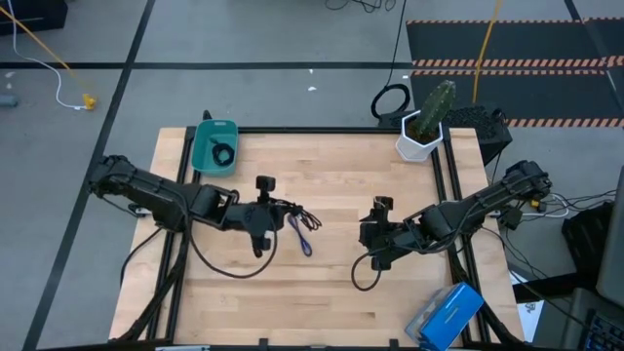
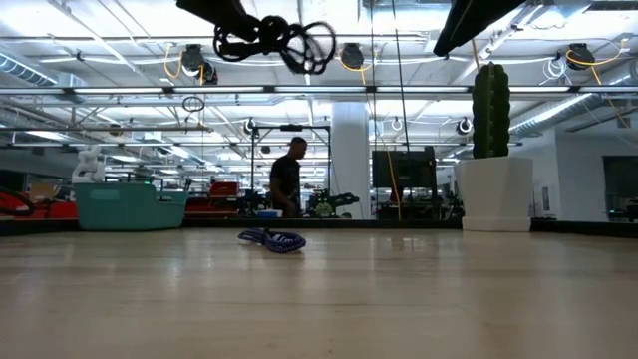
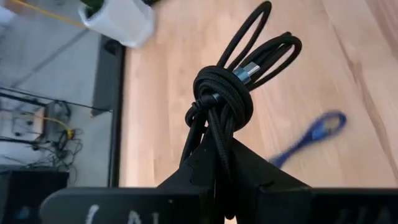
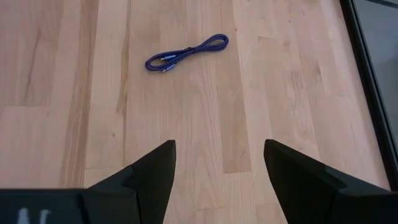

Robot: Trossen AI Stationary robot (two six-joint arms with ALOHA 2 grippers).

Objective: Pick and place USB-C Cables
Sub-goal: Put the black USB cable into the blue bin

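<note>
My left gripper hangs above the table's middle, shut on a black USB-C cable bundle tied in a knot, which the low view shows high over the table. The blue-purple cable lies flat on the wood just near-side of it, also seen in the right wrist view and the low view. Another black coiled cable lies inside the teal tray at the far left corner. My right gripper waits open over the right half of the table. My left gripper pinches the black bundle between its two fingers at the end below its knot. The knot and the loops stick out past the fingertips, toward the table's right. The bundle is lifted clear of the table.
A cactus in a white pot stands at the far right corner. A blue box sits at the near right edge. Bare wood stretches along the near side. A person stands in the room beyond the table.
</note>
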